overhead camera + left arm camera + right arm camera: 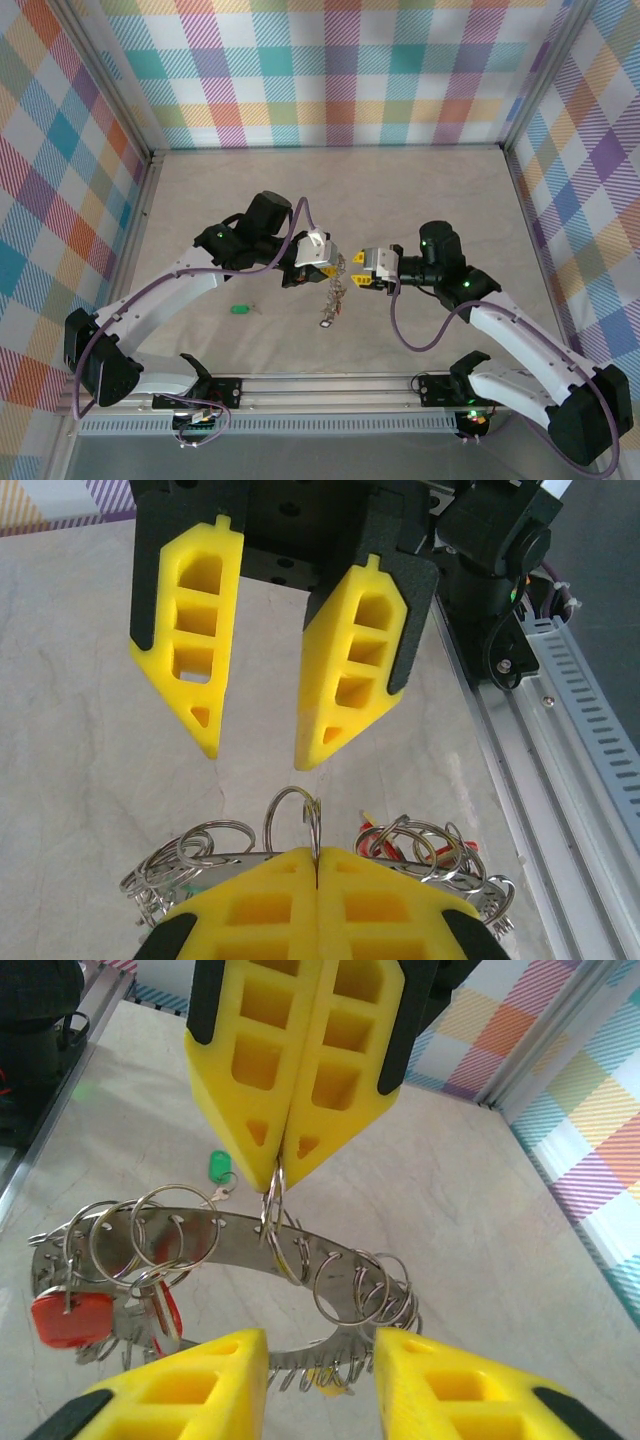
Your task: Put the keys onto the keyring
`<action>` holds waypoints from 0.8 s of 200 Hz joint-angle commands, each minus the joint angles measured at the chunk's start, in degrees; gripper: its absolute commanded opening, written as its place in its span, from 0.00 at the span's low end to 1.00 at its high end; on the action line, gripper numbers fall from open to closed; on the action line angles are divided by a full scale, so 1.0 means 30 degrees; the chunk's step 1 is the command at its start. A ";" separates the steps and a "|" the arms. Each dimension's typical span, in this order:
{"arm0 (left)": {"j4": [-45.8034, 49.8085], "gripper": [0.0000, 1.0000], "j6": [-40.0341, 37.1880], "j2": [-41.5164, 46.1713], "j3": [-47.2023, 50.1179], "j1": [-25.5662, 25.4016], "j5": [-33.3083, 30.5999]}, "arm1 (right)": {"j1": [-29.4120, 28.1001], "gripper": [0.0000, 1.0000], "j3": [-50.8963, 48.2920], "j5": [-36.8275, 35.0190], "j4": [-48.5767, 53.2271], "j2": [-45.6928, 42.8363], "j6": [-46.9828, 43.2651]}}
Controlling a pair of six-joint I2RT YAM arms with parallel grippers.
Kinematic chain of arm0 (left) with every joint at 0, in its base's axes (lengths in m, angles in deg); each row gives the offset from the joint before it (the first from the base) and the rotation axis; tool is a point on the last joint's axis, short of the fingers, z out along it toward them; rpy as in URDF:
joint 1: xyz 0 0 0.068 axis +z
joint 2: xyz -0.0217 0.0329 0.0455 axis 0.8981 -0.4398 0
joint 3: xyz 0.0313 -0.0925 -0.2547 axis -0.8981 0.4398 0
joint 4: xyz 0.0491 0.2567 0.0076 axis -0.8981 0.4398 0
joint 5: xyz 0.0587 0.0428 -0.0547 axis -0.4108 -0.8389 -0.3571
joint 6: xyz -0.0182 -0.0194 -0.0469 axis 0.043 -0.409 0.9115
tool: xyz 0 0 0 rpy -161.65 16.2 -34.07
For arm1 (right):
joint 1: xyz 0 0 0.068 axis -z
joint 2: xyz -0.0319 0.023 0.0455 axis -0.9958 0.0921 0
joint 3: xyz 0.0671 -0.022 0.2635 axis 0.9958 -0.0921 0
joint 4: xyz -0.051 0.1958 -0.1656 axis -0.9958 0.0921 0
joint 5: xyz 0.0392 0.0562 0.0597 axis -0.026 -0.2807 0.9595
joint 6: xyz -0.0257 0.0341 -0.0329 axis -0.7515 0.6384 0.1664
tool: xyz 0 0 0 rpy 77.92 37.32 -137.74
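Observation:
The keyring [235, 1232] is a flat grey metal band fringed with small split rings and keys with red [68, 1316] and yellow tags. It hangs in the air from my left gripper [316, 865], which is shut on one of its small split rings [272, 1200]. In the top view the keyring [335, 290] dangles between both grippers. My right gripper [318, 1338] faces it from the right, open, with the band's near edge just beyond its fingertips and untouched. One loose key with a green tag [240, 308] lies on the table to the left, also seen in the right wrist view [219, 1168].
The aluminium rail [330, 385] with the arm bases runs along the near edge. Plaid walls [330, 70] enclose the beige table [420, 190] on three sides. The left arm's cable [300, 215] loops above its wrist.

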 commanded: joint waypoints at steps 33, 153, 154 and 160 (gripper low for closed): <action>-0.0017 0.00 -0.0425 0.0329 -0.0468 0.0153 0.0776 | -0.0940 0.32 0.0781 0.0932 -0.1039 0.0529 -0.0817; 0.0144 0.00 -0.0525 0.0440 -0.0576 0.0181 0.0410 | -0.1195 0.05 0.1934 0.2232 -0.0634 0.1700 0.1547; 0.0140 0.00 -0.0526 0.0434 -0.0577 0.0181 0.0374 | -0.1202 0.05 0.1952 0.2270 -0.0588 0.1721 0.1607; 0.0164 0.00 -0.0528 0.0470 -0.0578 0.0182 0.0299 | -0.1209 0.05 0.2101 0.2300 -0.0337 0.1900 0.2081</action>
